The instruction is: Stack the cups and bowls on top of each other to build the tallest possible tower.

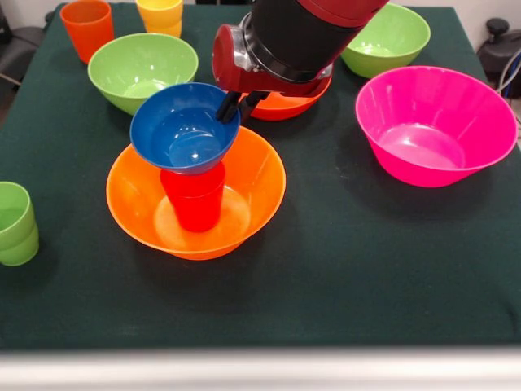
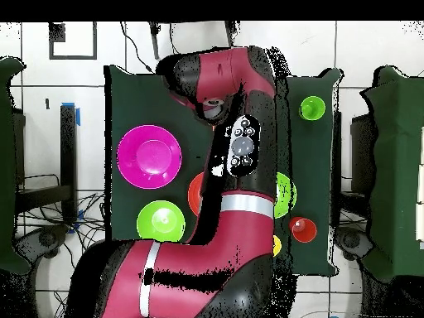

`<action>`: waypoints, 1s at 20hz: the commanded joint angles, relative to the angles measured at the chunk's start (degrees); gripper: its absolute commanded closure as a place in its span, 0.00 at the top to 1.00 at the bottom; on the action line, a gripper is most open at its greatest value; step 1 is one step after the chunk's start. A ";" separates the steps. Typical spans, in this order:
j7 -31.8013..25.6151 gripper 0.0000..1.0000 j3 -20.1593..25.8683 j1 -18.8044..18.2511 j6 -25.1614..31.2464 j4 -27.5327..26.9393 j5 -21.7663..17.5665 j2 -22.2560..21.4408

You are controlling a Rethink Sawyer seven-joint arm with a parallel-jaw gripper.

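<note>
Small blue bowl (image 1: 184, 129), seated on upright red cup (image 1: 194, 196) inside large orange bowl (image 1: 195, 194): gripper (image 1: 231, 107) pinches its far rim with narrow jaws; judged best released only once the bowl sits level and centred, then lifted straight up; light green cup waits nearby.

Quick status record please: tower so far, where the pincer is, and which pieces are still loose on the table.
tower: orange bowl as base, red cup standing inside it, blue bowl on top of the cup
pincer: shut on the blue bowl's far rim
loose bowls: pink bowl, two green bowls, red-orange bowl behind the arm
loose cups: green cup, orange cup, yellow cup
</note>
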 commanded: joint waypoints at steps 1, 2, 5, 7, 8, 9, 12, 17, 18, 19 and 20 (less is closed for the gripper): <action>2.32 0.00 2.55 -0.62 -3.08 2.90 -0.13 0.04; 2.31 0.00 2.56 -0.63 -3.07 2.64 -0.21 0.24; 2.34 0.00 2.57 -0.63 -3.47 2.38 -0.41 0.56; 2.43 0.00 2.59 -0.63 -3.75 2.30 -0.49 0.75; 2.44 0.00 2.62 -0.69 -3.89 2.17 -0.53 0.87; 2.48 0.00 2.63 -0.67 -3.86 2.09 -0.53 0.92; 2.45 0.00 2.69 -0.80 -3.80 1.62 -0.56 1.18; 2.66 0.00 2.78 -0.92 -4.16 1.77 -0.37 1.09; 2.67 0.00 2.78 -0.93 -4.06 1.67 -0.35 1.11; 2.68 0.00 2.81 -0.95 -4.10 1.63 -0.34 1.15; 2.69 0.00 2.83 -0.97 -4.13 1.59 -0.32 1.20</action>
